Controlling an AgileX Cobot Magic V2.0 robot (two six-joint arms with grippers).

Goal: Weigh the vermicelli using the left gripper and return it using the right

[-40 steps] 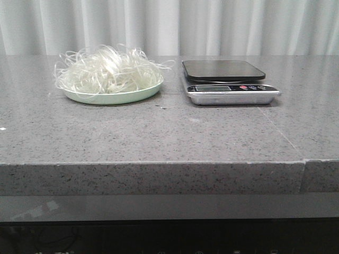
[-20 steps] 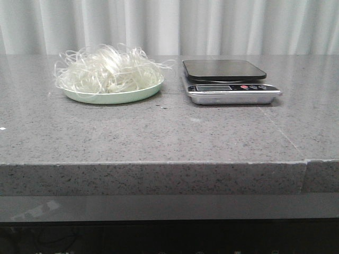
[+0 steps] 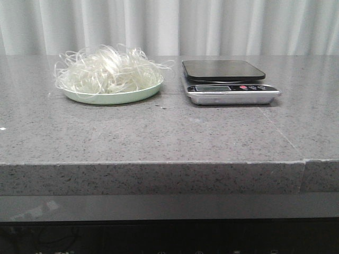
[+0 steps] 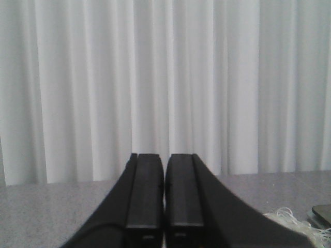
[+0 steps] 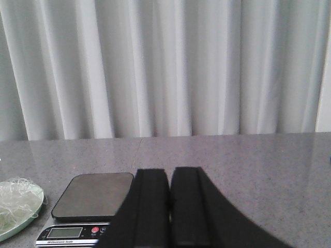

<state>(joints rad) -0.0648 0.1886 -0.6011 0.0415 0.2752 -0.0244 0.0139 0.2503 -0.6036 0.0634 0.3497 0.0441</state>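
Note:
The vermicelli [image 3: 108, 70], a fluffy tangle of whitish strands, lies heaped on a pale green plate [image 3: 114, 97] at the left of the grey table. A kitchen scale [image 3: 228, 81] with a dark platform stands to its right, nothing on it. Neither gripper shows in the front view. In the left wrist view my left gripper [image 4: 164, 157] is shut and empty, pointing at the curtain, with a few vermicelli strands [image 4: 289, 217] at the picture's edge. In the right wrist view my right gripper [image 5: 169, 173] is shut and empty, near the scale [image 5: 90, 199] and plate [image 5: 18, 206].
A white pleated curtain [image 3: 169, 26] hangs behind the table. The grey speckled tabletop [image 3: 159, 132] has a seam [image 3: 283, 135] running toward its front right edge.

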